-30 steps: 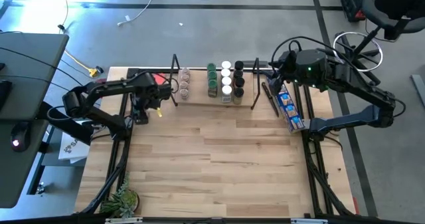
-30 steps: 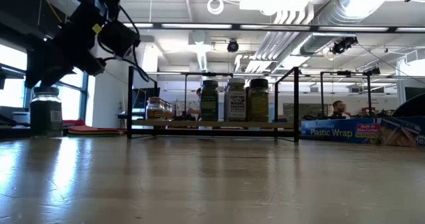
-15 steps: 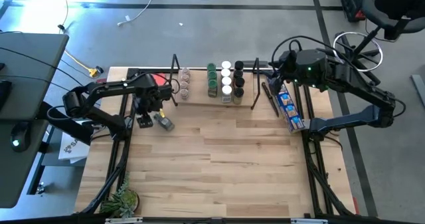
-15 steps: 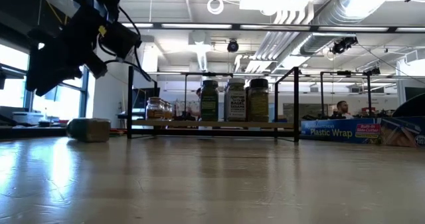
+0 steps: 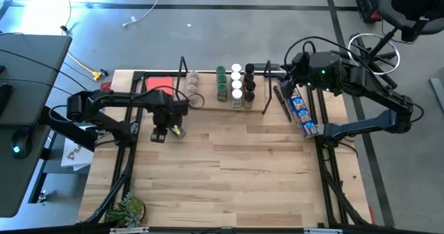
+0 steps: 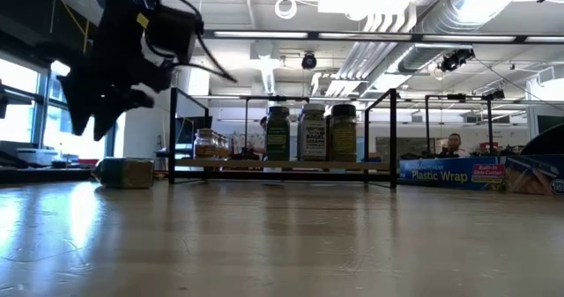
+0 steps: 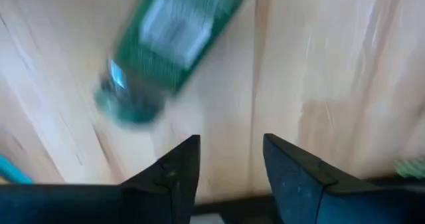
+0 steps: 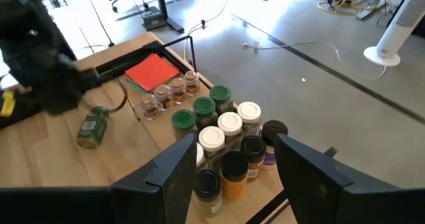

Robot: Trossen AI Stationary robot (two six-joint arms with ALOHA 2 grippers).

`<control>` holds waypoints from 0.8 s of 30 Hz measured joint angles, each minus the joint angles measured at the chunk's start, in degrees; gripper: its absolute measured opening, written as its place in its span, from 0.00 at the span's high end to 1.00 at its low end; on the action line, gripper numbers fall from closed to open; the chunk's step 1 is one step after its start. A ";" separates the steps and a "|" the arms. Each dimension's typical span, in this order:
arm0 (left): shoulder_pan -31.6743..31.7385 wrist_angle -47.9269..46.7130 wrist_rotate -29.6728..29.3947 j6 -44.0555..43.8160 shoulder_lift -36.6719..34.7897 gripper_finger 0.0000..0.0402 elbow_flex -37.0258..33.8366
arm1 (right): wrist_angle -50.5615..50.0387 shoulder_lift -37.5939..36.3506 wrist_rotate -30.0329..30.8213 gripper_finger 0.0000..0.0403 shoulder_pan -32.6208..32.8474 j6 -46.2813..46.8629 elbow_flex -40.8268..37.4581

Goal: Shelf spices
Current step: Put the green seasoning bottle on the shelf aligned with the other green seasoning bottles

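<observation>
A green spice jar lies on its side on the wooden table, toward the left, in front of the shelf; it also shows in the low view and the right wrist view. My left gripper hangs just above the table beside it, pointing down, open, the jar outside its fingers. The shelf at the far edge carries small clear jars and rows of green-, white- and black-lidded spices. My right gripper waits open, high over the shelf's right end.
A red card lies left of the shelf. A blue packet lies at the table's right edge, and a small plant sits at the near left corner. The middle and near part of the table is bare wood.
The green jar stood upright at the table's left a second ago; it has tipped over and now lies on its side, a little farther right. My left gripper has moved toward the right and near edges, sunk a little and rolled at the wrist.
</observation>
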 joint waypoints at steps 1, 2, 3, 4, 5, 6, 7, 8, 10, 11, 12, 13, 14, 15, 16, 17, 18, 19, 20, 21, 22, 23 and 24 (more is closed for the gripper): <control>-1.39 2.14 -0.79 0.45 0.00 0.61 0.00 | 0.00 0.00 0.00 0.51 0.00 0.70 0.00; -2.74 4.30 -2.20 0.76 0.00 0.63 0.00 | 0.00 0.00 0.01 0.51 0.00 1.11 0.01; -3.91 6.59 -3.71 0.77 0.00 0.64 0.00 | 0.00 0.00 0.01 0.51 0.00 1.63 0.02; -4.87 9.03 -5.34 0.73 0.00 0.66 0.00 | 0.00 0.00 0.02 0.51 0.00 2.25 0.01; -5.60 11.04 -6.93 0.73 0.00 0.68 0.06 | 0.00 0.00 0.02 0.51 0.00 2.58 0.00; -6.16 12.68 -8.60 0.68 0.00 0.71 0.07 | 0.00 0.00 0.02 0.51 0.00 2.86 0.01; -6.53 14.01 -10.34 0.22 0.00 0.73 0.07 | 0.00 0.00 0.02 0.51 0.00 3.29 0.02; -6.64 15.13 -11.42 -0.21 0.00 0.76 0.07 | 0.00 0.00 0.06 0.51 0.00 3.31 0.02; -6.11 16.51 -11.69 -0.62 0.17 0.82 0.07 | 0.00 0.00 0.84 0.51 0.00 3.30 0.00; -5.64 16.72 -11.51 -0.71 0.42 0.85 0.07 | 0.00 0.00 1.23 0.51 0.00 3.29 0.02; -5.12 16.83 -10.87 -0.76 0.91 0.89 0.06 | 0.00 0.00 1.74 0.51 0.00 3.34 0.01; -4.68 17.22 -10.24 -0.75 1.44 0.92 -0.10 | 0.00 0.00 2.35 0.51 0.00 3.60 0.01; -4.31 17.97 -9.76 -0.56 2.09 0.95 -0.60 | 0.00 0.00 2.82 0.51 0.00 3.80 0.00; -3.98 18.50 -8.95 -0.15 2.77 0.97 -1.26 | 0.02 0.00 3.36 0.51 -0.02 4.16 0.00; -3.79 18.74 -8.28 0.12 3.42 0.99 -1.89 | 0.04 0.00 3.66 0.51 -0.02 4.37 0.00; -3.64 19.01 -7.91 0.12 3.99 0.99 -2.08 | 0.14 0.00 3.80 0.51 -0.02 4.38 0.00; -3.64 19.47 -7.46 0.10 4.56 0.99 -2.34 | 0.21 0.00 3.82 0.51 -0.02 4.38 0.01; -3.71 19.43 -7.02 -0.24 5.08 0.98 -2.43 | 0.20 0.00 3.82 0.51 -0.02 4.46 0.01; -4.00 19.17 -6.60 -0.63 5.77 0.98 -2.26 | 0.21 0.00 3.82 0.51 -0.02 4.84 0.00; -4.35 19.44 -5.96 -1.53 6.22 0.98 -1.90 | 0.20 0.00 3.80 0.51 -0.02 5.38 0.00; -4.89 20.34 -5.23 -2.84 6.48 0.98 -1.55 | 0.20 0.00 3.78 0.51 0.00 5.84 0.00; -5.39 21.12 -4.45 -4.66 6.70 0.99 -1.00 | 0.20 0.00 3.78 0.51 -0.02 6.08 0.00; -5.83 22.43 -3.51 -7.05 6.73 0.99 -0.41 | 0.20 0.00 3.80 0.51 -0.02 6.20 0.00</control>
